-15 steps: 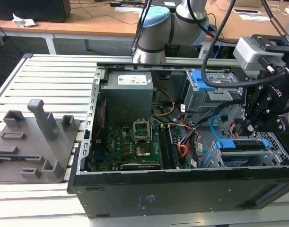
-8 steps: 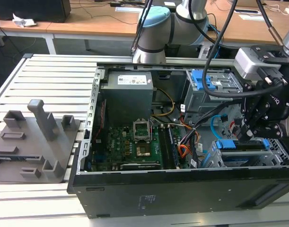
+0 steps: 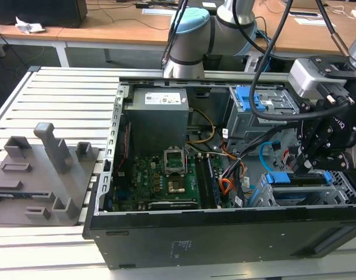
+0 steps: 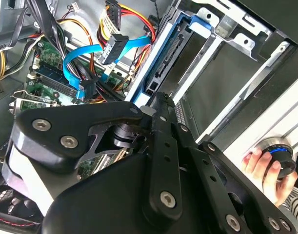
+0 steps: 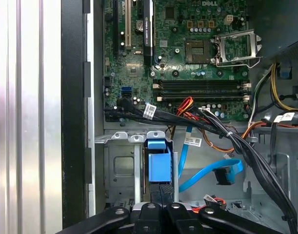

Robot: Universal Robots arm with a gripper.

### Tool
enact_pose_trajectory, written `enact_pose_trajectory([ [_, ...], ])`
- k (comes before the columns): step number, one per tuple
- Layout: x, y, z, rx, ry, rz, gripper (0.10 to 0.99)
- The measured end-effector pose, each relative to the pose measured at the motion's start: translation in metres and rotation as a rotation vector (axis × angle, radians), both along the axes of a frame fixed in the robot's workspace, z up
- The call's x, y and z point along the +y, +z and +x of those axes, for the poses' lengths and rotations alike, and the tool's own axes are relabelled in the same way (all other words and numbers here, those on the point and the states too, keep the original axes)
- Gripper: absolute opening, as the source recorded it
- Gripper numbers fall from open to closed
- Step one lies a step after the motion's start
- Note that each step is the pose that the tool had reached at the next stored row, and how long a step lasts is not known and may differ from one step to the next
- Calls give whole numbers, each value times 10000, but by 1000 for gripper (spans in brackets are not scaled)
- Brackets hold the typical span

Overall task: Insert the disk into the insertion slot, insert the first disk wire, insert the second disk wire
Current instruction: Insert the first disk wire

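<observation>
The disk (image 3: 300,179) lies in its blue caddy inside the insertion slot (image 3: 264,195), the grey cage at the case's corner on the exterior view's right. My gripper (image 3: 306,165) hangs right over it. In both wrist views the gripper (image 5: 162,189) (image 4: 158,98) is shut, fingertips together against the caddy's end (image 5: 158,165), where the disk's connector edge (image 4: 163,68) shows. Nothing sits between the fingers. A loose blue data wire (image 5: 225,175) (image 4: 85,87) and a black power plug on coloured leads (image 4: 114,46) lie beside the slot (image 5: 120,165), both unplugged.
A taller grey cage with a blue latch (image 3: 252,100) stands behind the slot. The motherboard (image 3: 166,175), power supply (image 3: 159,114) and a thick black cable bundle (image 5: 246,146) crowd the case. A hand (image 4: 262,168) rests on a round knob outside. Grey fixtures (image 3: 46,169) sit on the slatted table.
</observation>
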State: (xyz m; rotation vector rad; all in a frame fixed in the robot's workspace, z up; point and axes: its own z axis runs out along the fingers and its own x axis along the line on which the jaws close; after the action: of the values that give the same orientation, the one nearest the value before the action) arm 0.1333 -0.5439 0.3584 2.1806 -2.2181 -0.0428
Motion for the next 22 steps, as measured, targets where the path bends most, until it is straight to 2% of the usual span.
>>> enact_pose_trajectory([
  [5,0,0,1,0,0,0,114],
  [7,0,0,1,0,0,0,235],
  [8,0,0,1,0,0,0,235],
  [9,0,0,1,0,0,0,302],
  [10,-1,4,1,0,0,-2,302],
  [12,1,160,1,0,0,-3,302],
  [14,2,215,1,0,0,-3,302],
  [16,2,221,1,0,2,1,302],
  [17,29,221,0,0,0,1,302],
  [20,195,221,0,0,-1,0,302],
  [21,297,222,0,-1,0,0,302],
  [22,367,221,2,0,0,-1,302],
])
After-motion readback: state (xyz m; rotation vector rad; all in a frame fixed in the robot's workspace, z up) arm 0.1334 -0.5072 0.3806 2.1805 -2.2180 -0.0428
